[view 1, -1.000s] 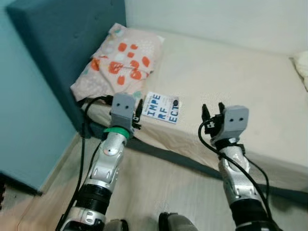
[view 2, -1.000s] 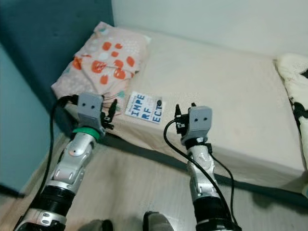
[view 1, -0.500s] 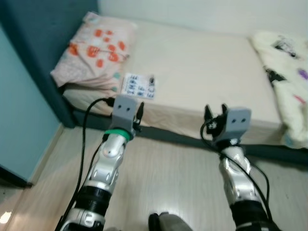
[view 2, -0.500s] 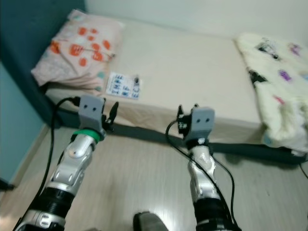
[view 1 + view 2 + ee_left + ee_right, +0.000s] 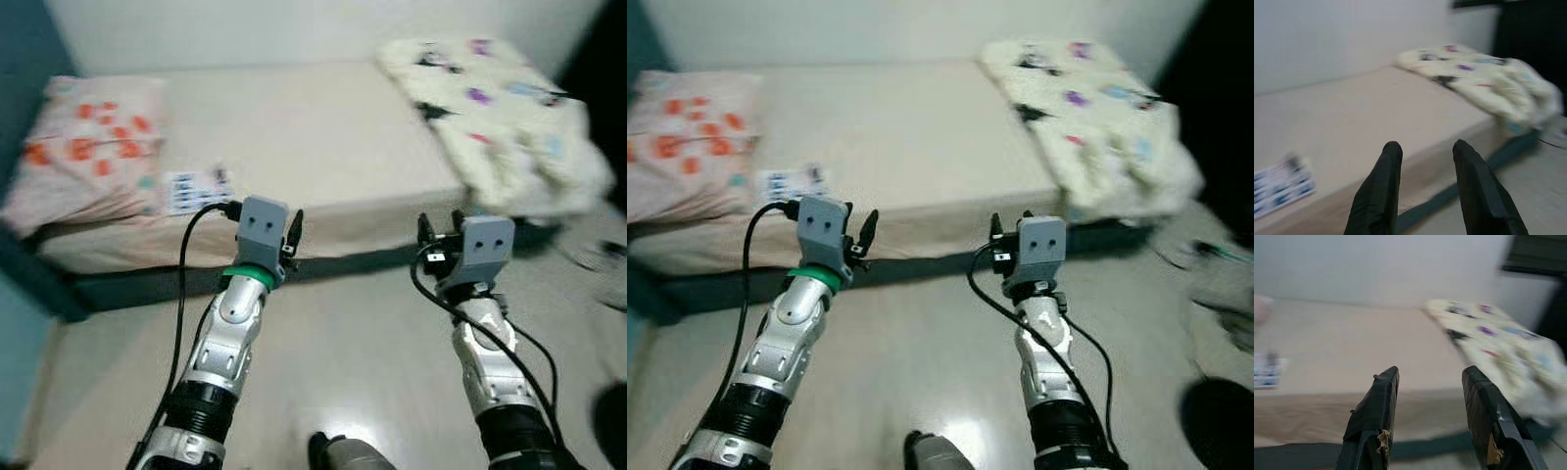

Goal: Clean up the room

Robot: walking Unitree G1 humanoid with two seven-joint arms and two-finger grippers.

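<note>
A low bed (image 5: 294, 147) with a beige sheet lies ahead of me. On it are a pillow with orange spots (image 5: 83, 147) at the left, a blue-lettered booklet (image 5: 196, 191) near the front edge, and a crumpled cream blanket (image 5: 495, 108) at the right end. My left gripper (image 5: 295, 227) and right gripper (image 5: 439, 225) are both held up in front of the bed over the floor, open and holding nothing. The wrist views look past the black fingers (image 5: 1382, 186) toward the mattress and the blanket (image 5: 1498, 340).
Pale wooden floor (image 5: 353, 362) stretches between me and the bed. A dark doorway or dark area (image 5: 1215, 88) lies beyond the bed's right end. Blurred objects lie on the floor at the right (image 5: 1215, 284). A teal headboard (image 5: 20, 39) stands at the far left.
The whole picture has swung right: the pillow and booklet slid to the left and the cream blanket came into view. Both arms keep the same raised pose, grippers still open.
</note>
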